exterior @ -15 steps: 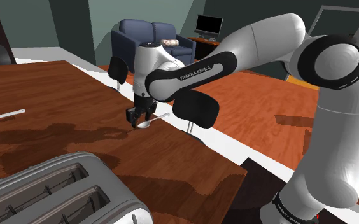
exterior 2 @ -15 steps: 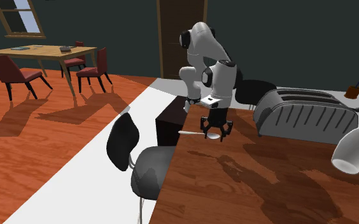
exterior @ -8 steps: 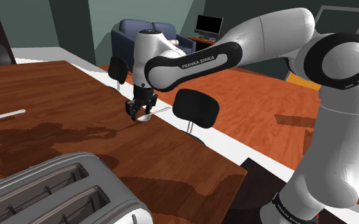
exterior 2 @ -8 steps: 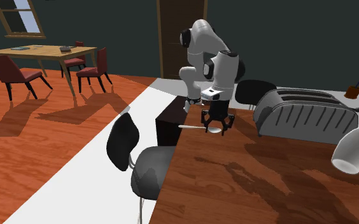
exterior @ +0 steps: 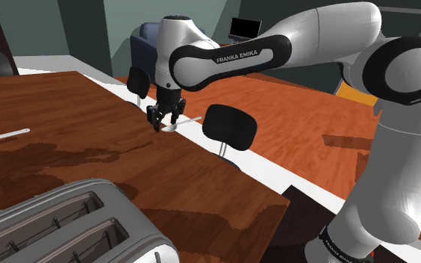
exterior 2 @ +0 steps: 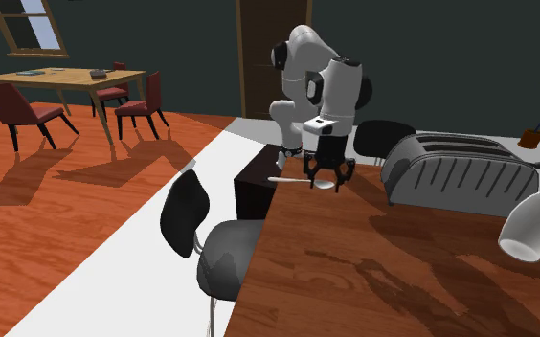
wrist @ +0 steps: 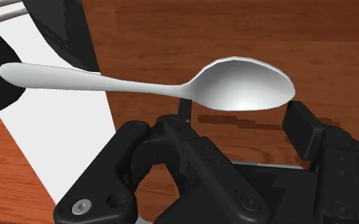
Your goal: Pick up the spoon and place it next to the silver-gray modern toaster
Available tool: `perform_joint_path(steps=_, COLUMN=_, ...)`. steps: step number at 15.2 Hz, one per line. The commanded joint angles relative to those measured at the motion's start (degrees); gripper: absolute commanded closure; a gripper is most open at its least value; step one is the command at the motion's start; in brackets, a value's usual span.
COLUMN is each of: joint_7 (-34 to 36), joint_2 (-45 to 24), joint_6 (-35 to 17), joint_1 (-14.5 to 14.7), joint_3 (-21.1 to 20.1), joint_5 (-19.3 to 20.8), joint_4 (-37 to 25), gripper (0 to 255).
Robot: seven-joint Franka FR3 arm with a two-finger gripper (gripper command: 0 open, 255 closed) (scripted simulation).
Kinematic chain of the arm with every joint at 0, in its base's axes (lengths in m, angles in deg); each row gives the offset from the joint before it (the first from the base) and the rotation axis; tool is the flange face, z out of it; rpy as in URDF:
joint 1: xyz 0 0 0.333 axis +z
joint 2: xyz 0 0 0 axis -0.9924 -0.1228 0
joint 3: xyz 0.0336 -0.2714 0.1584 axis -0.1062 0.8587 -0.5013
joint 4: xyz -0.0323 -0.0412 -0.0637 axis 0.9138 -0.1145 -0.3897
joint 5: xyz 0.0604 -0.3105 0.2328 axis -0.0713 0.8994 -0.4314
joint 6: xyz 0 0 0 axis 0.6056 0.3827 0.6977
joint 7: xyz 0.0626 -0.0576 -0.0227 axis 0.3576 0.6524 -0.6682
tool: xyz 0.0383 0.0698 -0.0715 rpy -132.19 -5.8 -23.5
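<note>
We see the black gripper [exterior: 163, 123] hanging over the wooden table [exterior: 60, 127], close to the edge where a black chair [exterior: 231, 127] stands. Its jaws are pinching the spoon [exterior: 175, 124] at the bowl. In the wrist view the pale, glossy spoon [wrist: 242, 86] lies crosswise in the gripper [wrist: 242, 114], with one of the fingers [wrist: 302, 124] against the tip of the bowl and the other at the neck. The handle runs out sideways past the table edge, over the white floor strip. The spoon is clear of the wood, and its shadow falls on the boards beneath it.

In the second exterior view the gripper [exterior 2: 326, 175] points downward from the white arm [exterior 2: 340, 86], and the spoon [exterior 2: 297, 179] juts level toward that view's left, above the table [exterior 2: 354, 268] corner. The silver-gray toaster [exterior 2: 460, 172] sits on the same table toward that view's right, apart from the spoon. A white vase [exterior 2: 536, 225] stands nearer the camera. In the shoulder view the toaster [exterior: 67, 224] lies at the lower left, well apart from the spoon.
</note>
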Motion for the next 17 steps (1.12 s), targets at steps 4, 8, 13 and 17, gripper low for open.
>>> perform_joint_path(steps=4, joint_7=-0.5, joint_2=0.7, joint_6=3.6, joint_1=0.1, joint_3=-0.2, joint_5=-0.5, joint_4=-3.0, gripper=255)
perform_joint_path(steps=8, joint_7=-0.9, joint_2=1.0, joint_6=6.6, joint_1=0.2, joint_3=-0.3, joint_5=-0.8, joint_4=-5.7, gripper=255)
perform_joint_path(steps=13, joint_7=-1.4, joint_2=0.9, joint_6=10.4, joint_1=0.4, joint_3=-0.4, joint_5=-1.0, joint_4=-9.6, gripper=255)
perform_joint_path(steps=17, joint_7=-1.6, joint_2=0.7, joint_6=13.6, joint_1=0.6, joint_3=-0.5, joint_5=-1.0, joint_4=-13.0, gripper=255)
